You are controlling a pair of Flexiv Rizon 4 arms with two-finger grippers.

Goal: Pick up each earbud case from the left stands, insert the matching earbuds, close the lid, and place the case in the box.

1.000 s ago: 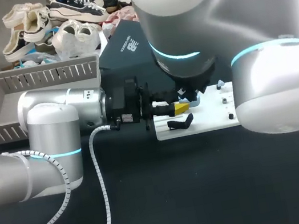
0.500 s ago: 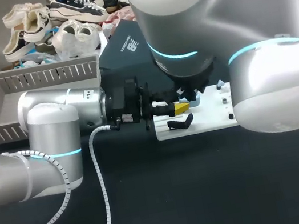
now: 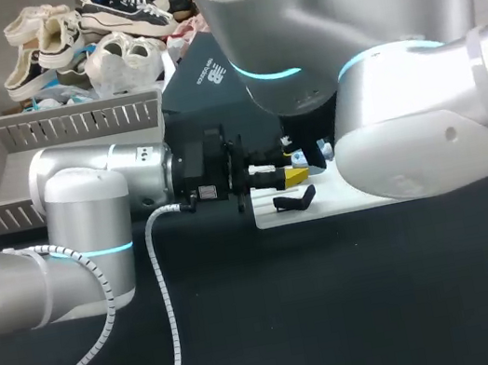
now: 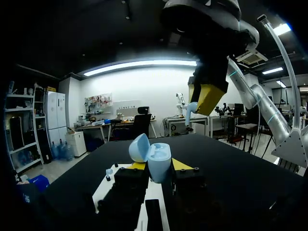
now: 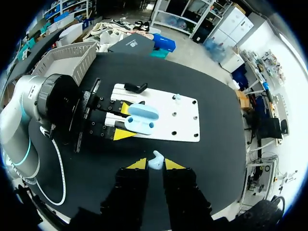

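Observation:
A light-blue earbud case [image 4: 157, 161] with its lid up sits between the yellow tips of my left gripper [image 4: 159, 166], which is shut on it. In the right wrist view the case [image 5: 140, 118] lies open over the white board [image 5: 180, 126]. My right gripper [image 5: 155, 164] hangs above it, shut on a light-blue earbud [image 5: 156, 160]. From the left wrist, that earbud [image 4: 190, 109] shows at the right gripper's yellow tips, above and beyond the case. In the head view my right arm [image 3: 370, 94] partly hides the case.
A black stand [image 5: 136, 87] sits at the board's left end, and a small earbud [image 5: 177, 97] and pegs stand on the board. The grey slatted basket [image 3: 58, 144] stands at the back left. A dark box lid [image 3: 205, 71] lies behind the arms.
My right arm has swung to the left over the board in the head view. The left arm and its case have stayed put.

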